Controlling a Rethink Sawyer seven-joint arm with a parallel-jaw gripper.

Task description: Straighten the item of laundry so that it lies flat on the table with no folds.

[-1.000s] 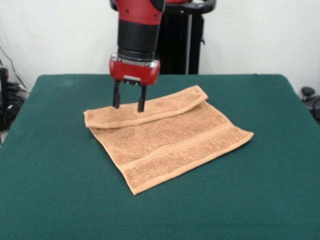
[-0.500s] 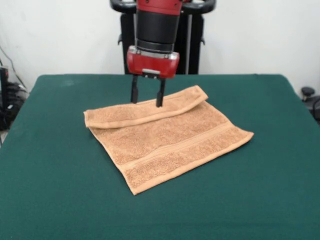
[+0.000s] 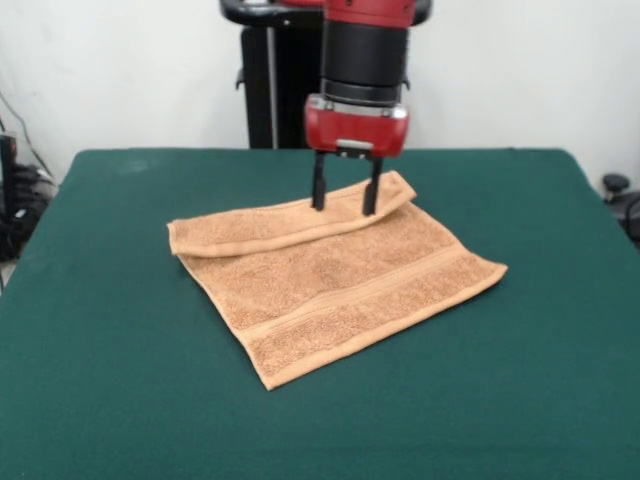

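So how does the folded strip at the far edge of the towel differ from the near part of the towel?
The folded strip is doubled over and narrow; the near part is a single layer and wide. The folded strip has a rounded, raised edge; the near part lies flat on the table. The open claw is over the strip, not over the near part. Both are orange-tan terry.

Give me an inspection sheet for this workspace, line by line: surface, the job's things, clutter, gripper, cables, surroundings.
Surface: green table, bare around the towel.
Job's things: orange towel lies mostly flat, but its far edge is folded over into a long flap; not yet straightened.
Clutter: nothing seen.
Gripper: gripper open, fingers pointing down over the right part of the folded flap, holding nothing.
Cables: dark cables hang off the table's left side.
Surroundings: white wall behind, black stand at the back, a dark object at the right edge.
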